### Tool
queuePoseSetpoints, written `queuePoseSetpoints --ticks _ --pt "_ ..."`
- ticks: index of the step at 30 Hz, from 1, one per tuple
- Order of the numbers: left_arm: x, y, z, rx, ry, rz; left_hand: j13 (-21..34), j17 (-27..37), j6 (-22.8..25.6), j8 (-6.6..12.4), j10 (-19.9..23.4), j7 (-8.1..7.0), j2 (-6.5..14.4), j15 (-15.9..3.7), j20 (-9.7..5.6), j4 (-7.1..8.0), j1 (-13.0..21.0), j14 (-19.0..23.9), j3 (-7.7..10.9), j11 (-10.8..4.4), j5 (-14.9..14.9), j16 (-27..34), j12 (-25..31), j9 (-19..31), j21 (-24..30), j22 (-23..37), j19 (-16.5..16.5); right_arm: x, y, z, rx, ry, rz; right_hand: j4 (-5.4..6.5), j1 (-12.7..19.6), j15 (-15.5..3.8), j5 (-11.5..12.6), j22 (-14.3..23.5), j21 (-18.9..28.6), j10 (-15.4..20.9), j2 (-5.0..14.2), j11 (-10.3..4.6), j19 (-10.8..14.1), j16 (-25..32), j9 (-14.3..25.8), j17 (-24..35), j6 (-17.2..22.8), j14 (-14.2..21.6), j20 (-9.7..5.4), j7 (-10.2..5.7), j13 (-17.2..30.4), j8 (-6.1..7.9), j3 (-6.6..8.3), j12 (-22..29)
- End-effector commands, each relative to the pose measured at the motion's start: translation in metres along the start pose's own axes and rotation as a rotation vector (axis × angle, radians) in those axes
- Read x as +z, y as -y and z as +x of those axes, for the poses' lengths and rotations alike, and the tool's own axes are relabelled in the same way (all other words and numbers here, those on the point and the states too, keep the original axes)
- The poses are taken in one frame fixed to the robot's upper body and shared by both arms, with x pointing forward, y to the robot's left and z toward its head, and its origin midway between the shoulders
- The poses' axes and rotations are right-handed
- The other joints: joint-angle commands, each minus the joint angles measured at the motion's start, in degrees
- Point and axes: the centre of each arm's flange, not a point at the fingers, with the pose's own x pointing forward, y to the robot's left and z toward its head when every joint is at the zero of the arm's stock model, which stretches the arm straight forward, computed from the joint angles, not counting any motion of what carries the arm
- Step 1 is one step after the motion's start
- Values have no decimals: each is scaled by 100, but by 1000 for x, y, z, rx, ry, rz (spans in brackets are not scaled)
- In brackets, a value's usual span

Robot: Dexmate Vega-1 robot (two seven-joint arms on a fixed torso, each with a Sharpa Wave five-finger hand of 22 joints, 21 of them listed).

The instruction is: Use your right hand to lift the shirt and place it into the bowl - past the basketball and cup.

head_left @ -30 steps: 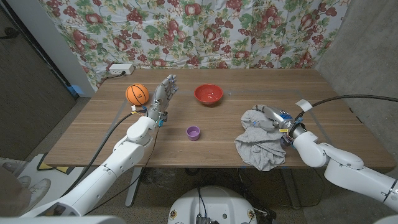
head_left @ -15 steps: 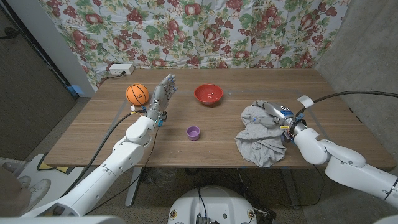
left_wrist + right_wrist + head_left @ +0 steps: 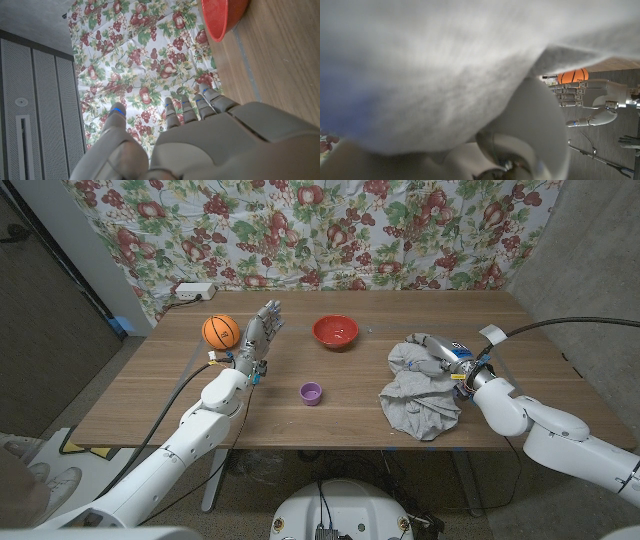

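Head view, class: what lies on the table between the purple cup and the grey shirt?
Nothing: in the head view the stretch of wooden table between the purple cup and the grey shirt is bare.

Bare table [image 3: 370, 375] separates cup [image 3: 311, 392] from bowl [image 3: 335, 331].

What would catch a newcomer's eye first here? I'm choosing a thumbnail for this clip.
Probably the crumpled grey shirt at the table's right, with the right hand gripping its upper folds. Next, the bright things across the wooden table: the orange basketball at far left, the red bowl at the far middle and a small purple cup nearer the front. The left hand stands open beside the ball.
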Motion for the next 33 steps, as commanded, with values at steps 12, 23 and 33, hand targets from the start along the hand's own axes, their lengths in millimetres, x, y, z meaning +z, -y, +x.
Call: queuePoseSetpoints --ticks 12,23,33 --pt "0 -2 -7 13 5 1 19 26 53 -14 0 -1 45 -42 -14 10 30 -3 30 6 -20 7 -8 27 0 21 22 -1 28 12 -44 31 -26 25 657 -957 -57 56 257 94 595 -14 -96 87 15 -66 99 105 -839 4 -24 14 10 61" --pt "0 -1 -9 16 4 -3 19 26 52 -16 -2 -6 44 -44 -10 9 30 -4 30 10 -20 7 -9 27 0 21 22 5 39 18 -48 58 -39 38 660 -955 -90 69 459 109 589 -23 -172 143 3 -136 134 118 -837 7 -42 9 9 67" --pt "0 1 -11 19 5 -3 19 26 56 -15 -7 0 44 -50 -12 10 29 2 30 9 -21 10 -11 27 1 21 23 8 45 29 -64 85 -38 42 668 -955 -113 72 634 122 586 -9 -241 185 1 -202 173 124 -835 8 -49 13 13 79"
